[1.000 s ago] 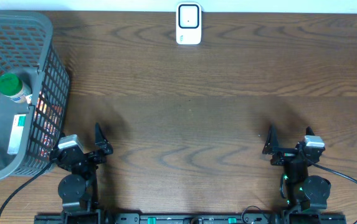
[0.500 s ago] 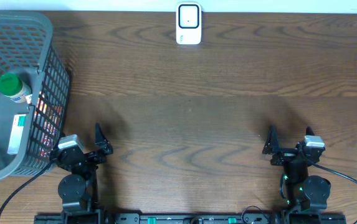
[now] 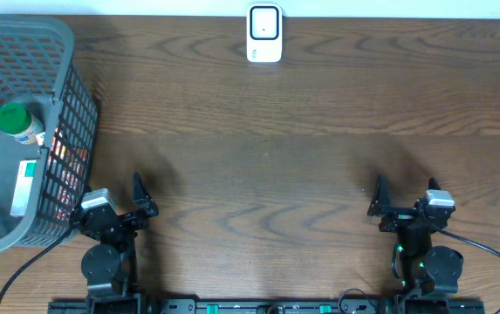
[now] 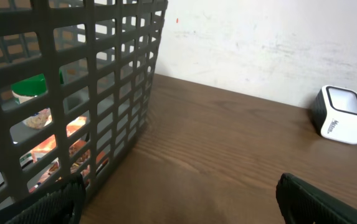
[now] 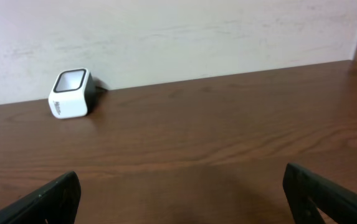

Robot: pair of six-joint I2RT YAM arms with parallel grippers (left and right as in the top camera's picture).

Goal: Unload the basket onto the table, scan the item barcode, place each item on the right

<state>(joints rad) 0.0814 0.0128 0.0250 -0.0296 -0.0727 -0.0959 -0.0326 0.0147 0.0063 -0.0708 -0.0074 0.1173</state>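
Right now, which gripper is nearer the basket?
Left. The left gripper sits right beside the basket, at its near corner; the right gripper is far across the table.

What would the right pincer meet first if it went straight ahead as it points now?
Nothing nearby: ahead of the right pincer lies bare table up to the back wall. The scanner sits left of that line; depth is unclear.

Grey basket [image 3: 80, 113] far left, green-capped bottle [image 3: 15, 121] inside — white scanner [image 3: 264, 33] top centre
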